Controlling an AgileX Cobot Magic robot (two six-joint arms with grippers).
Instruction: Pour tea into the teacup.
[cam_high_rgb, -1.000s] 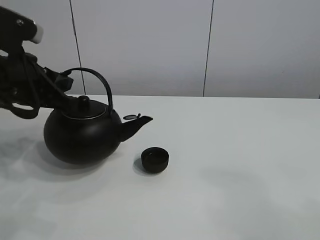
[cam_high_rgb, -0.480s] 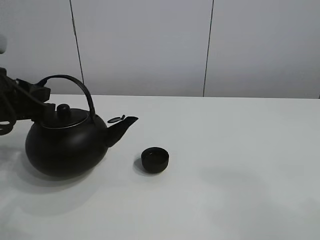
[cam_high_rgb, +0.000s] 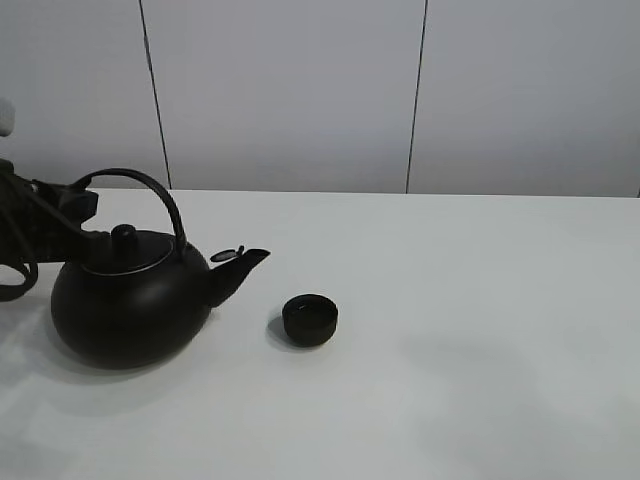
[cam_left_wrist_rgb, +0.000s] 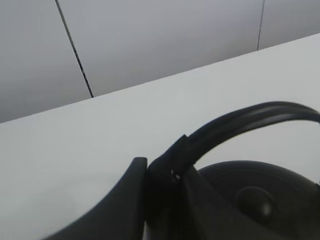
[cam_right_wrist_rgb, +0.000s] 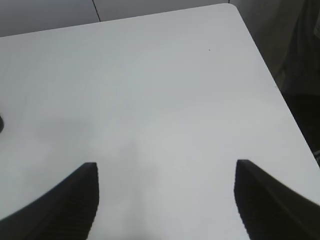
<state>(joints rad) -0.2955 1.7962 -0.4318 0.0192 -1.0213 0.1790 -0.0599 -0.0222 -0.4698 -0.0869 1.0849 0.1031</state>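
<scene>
The large black kettle (cam_high_rgb: 130, 310) sits at the left of the white table (cam_high_rgb: 480, 300), its spout (cam_high_rgb: 243, 262) pointing right. The small black teacup (cam_high_rgb: 310, 319) stands upright just right of the spout, apart from it. My left gripper (cam_high_rgb: 75, 200) is shut on the left end of the kettle's arched handle (cam_high_rgb: 150, 185). The left wrist view shows its fingers clamped on the handle (cam_left_wrist_rgb: 240, 120), with the lid knob (cam_left_wrist_rgb: 255, 197) below. My right gripper (cam_right_wrist_rgb: 165, 200) is open and empty over bare table; it does not show in the exterior view.
Grey wall panels (cam_high_rgb: 300, 90) stand behind the table's back edge. In the right wrist view the table's corner and side edge (cam_right_wrist_rgb: 260, 55) drop off to a dark floor.
The kettle has moved left and down, away from the teacup, and now seems to rest on the table. My left gripper moved with it, still on the handle. The teacup has not moved.
</scene>
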